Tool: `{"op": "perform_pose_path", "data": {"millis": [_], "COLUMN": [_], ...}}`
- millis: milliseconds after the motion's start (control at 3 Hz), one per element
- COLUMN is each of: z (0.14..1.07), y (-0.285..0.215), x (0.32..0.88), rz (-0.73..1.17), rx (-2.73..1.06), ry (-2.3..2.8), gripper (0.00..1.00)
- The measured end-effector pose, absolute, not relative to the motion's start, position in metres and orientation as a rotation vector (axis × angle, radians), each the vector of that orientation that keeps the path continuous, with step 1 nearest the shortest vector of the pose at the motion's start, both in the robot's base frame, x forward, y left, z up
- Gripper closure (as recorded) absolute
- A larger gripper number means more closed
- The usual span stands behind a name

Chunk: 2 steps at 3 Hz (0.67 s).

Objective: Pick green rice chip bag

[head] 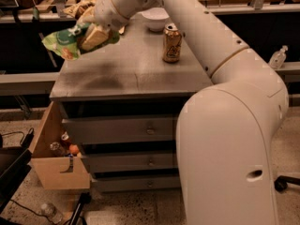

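The green rice chip bag (65, 42) hangs in the air above the left edge of the grey cabinet top (131, 71), clear of the surface. My gripper (96, 35) is shut on the bag's right end, its tan fingers (93, 37) wrapped around the crinkled foil. The white arm reaches in from the right and covers part of the scene.
A gold can (172, 43) stands upright at the middle right of the cabinet top. A white bowl (155, 18) sits at the back. A brown and tan snack bag (79, 7) lies at the back left. A wooden box (56, 158) with small items stands on the floor at the left.
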<state>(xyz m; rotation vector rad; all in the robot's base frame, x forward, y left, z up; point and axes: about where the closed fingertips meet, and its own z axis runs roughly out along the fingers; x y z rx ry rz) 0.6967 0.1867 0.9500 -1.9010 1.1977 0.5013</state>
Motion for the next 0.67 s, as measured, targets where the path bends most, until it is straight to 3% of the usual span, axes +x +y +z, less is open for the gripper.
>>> {"op": "perform_pose_path", "data": {"millis": [667], "z": [1.024], "y": [0.144], "x": [0.677], "rz": [0.391], "rx": [-1.817], "ry": [1.106], "gripper": [1.00]}}
